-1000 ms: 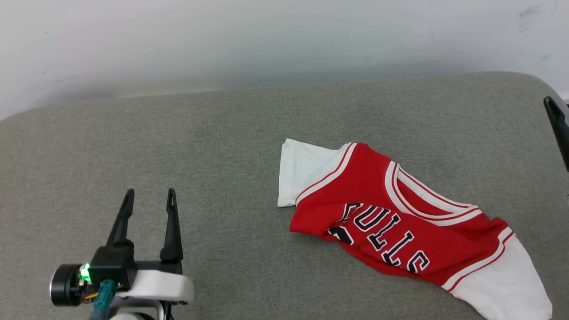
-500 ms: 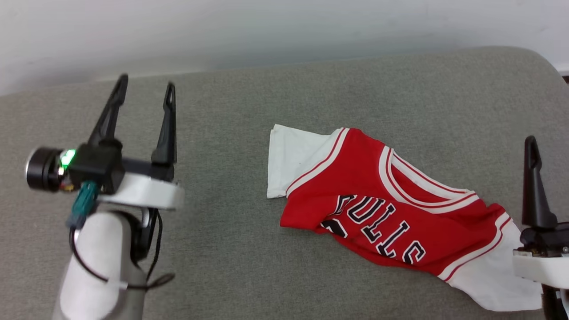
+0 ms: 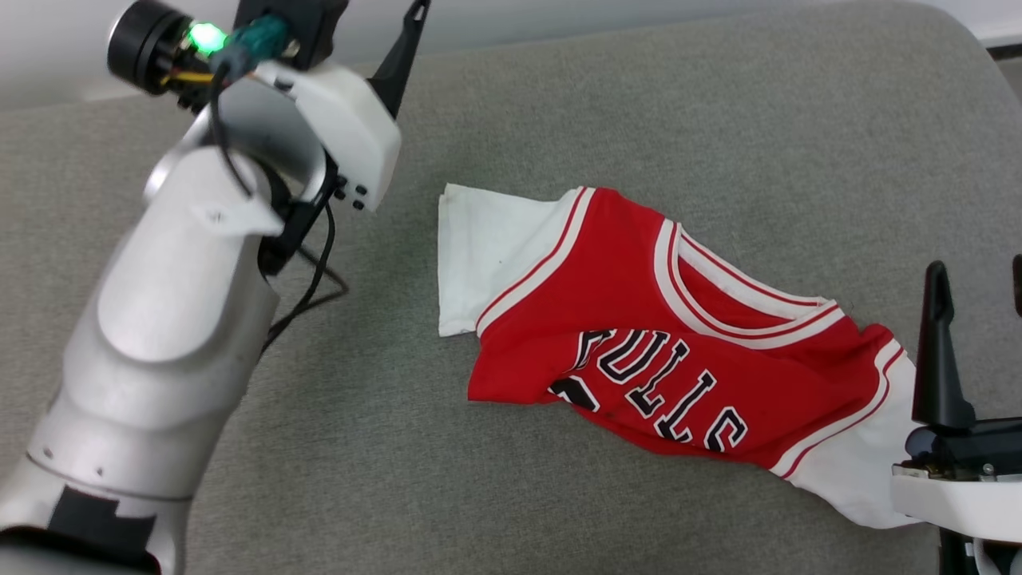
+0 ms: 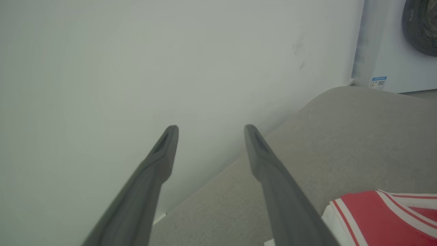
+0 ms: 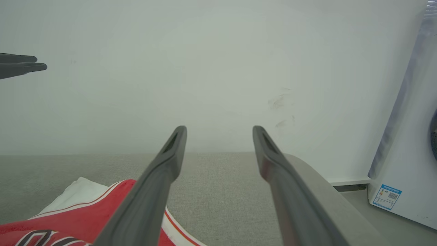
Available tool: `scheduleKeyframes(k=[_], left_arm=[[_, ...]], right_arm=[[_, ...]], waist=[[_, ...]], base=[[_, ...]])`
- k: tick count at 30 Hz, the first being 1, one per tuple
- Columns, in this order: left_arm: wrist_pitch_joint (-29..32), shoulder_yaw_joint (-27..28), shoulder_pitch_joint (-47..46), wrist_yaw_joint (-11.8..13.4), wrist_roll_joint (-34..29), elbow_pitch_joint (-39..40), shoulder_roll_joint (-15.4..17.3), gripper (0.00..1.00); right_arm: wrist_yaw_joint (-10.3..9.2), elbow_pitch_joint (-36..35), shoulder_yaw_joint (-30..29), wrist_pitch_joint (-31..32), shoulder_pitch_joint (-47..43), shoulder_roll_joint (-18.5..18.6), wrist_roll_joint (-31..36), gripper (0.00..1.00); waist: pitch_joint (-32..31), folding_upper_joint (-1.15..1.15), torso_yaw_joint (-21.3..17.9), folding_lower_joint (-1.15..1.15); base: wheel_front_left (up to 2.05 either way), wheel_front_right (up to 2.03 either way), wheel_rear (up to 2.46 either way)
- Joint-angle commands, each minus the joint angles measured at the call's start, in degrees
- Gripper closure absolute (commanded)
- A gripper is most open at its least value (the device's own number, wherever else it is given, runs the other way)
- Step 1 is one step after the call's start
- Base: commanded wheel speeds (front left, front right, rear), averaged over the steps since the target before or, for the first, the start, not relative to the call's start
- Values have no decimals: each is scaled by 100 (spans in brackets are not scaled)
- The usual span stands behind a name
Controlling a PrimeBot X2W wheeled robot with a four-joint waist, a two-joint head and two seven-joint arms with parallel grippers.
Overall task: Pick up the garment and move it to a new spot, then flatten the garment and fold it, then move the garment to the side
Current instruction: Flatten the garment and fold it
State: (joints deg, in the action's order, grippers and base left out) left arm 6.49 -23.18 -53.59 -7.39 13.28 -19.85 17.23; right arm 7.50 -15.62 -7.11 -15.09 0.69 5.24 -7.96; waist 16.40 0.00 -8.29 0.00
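- The shirt (image 3: 663,351) lies on the grey pad (image 3: 639,104), a little right of the middle as the robot faces it. It is rumpled and sits on a slant rather than spread flat.
- Its body is red and its short sleeves are white, with red-and-white stripes at the seams and round the neck. The neck opening points toward the far right corner of the pad.
- Black letters edged in white run slantwise down the front. The lower part of the shirt is tucked under, so just a scrap of a black figure shows at the fold.
- One white sleeve lies flat on the far left side of the shirt. The other trails off at the near right.
- The left gripper (image 4: 210,129) is up in the air over the far left part of the pad and aims at the pale wall (image 4: 102,68). Its two dark fingers are spread, with nothing between them. The shirt lies below it and off to its right, well clear.
- The left arm (image 3: 176,319) reaches across the left side of the pad. A green light (image 3: 204,36) glows at its wrist and a black cable (image 3: 315,279) loops beside it.
- The right gripper (image 5: 219,129) is at the near right edge of the pad, its fingers parted and empty. Its base sits over the end of the near sleeve, and it is clear of the cloth.
- A white appliance (image 5: 403,164) with a small blue label stands past the right end of the pad.
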Motion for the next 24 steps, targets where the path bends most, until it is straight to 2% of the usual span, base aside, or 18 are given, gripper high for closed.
scheduleKeyframes(k=[1,7,13,18,21,24], left_arm=[[308,-254,-230,4,237,-117,133,0],[2002,-1744,-1122,1,1637,-515,580,0],[3262,-2927,-1647,1,2777,-647,934,0],[4086,-3600,-1857,0,3490,-781,1113,0],[4297,-3799,-1914,0,3697,-829,1141,0],[4511,-4229,-1935,0,3849,-874,1224,0]], right_arm=[[-2,-29,39,-10,29,-45,47,0],[-3,-42,214,-10,242,-103,159,0],[-3,-13,332,-11,398,-138,219,0],[-3,12,374,-11,465,-163,233,0],[-3,24,405,-11,523,-170,231,0],[-3,54,463,-11,584,-176,226,0]], waist=[[173,0,-112,0],[547,0,-303,0],[845,0,-499,0],[1031,0,-616,0],[1094,0,-658,0],[1180,0,-721,0]], base=[[0,0,0],[0,0,0],[0,0,0],[0,0,0],[0,0,0],[0,0,0]])
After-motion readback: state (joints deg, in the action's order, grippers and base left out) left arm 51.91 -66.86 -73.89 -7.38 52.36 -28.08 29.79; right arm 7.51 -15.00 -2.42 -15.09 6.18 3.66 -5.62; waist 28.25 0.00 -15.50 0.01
